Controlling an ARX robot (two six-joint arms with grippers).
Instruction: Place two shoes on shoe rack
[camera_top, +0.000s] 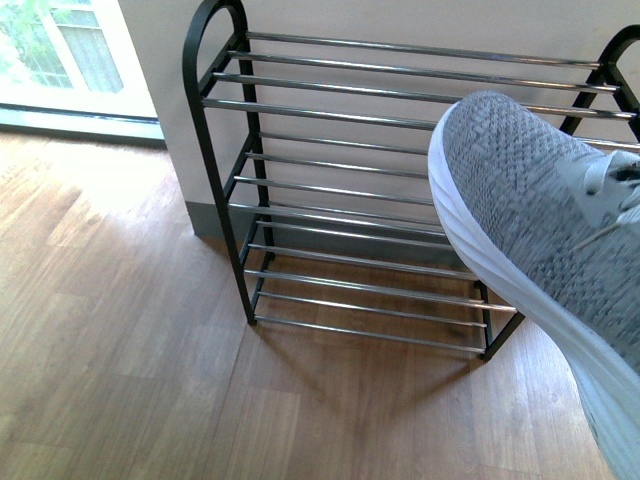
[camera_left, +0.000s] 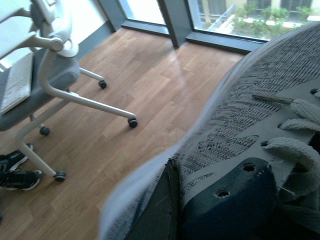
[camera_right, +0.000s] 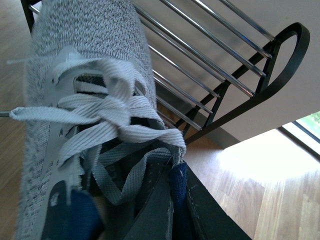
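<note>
Right-arm shoe (camera_top: 540, 220): this is closest to you in the front view, big at the right edge. It is up in the air with its toe pointing up and left, and its white sole is along the lower edge.
Right jaws: clamped on this shoe's dark blue collar. In the right wrist view you see one dark jaw on each side of it.
Laces (camera_right: 110, 115): flat and grey, crossed over the top of the shoe.
Left-arm shoe (camera_left: 240, 115): close to the left wrist camera, with the floor far under it.
Left jaws: one dark jaw lies flat against the shoe by its blue collar. The other is hidden, but they grip the shoe.
Rack (camera_top: 221, 205): stands on the wood floor (camera_top: 120, 350) against the wall, just behind the right-arm shoe. It has four rows of shiny rods.
Chair (camera_left: 50, 75): white and grey, on wheels, near two black shoes (camera_left: 17, 170) on the floor.
</note>
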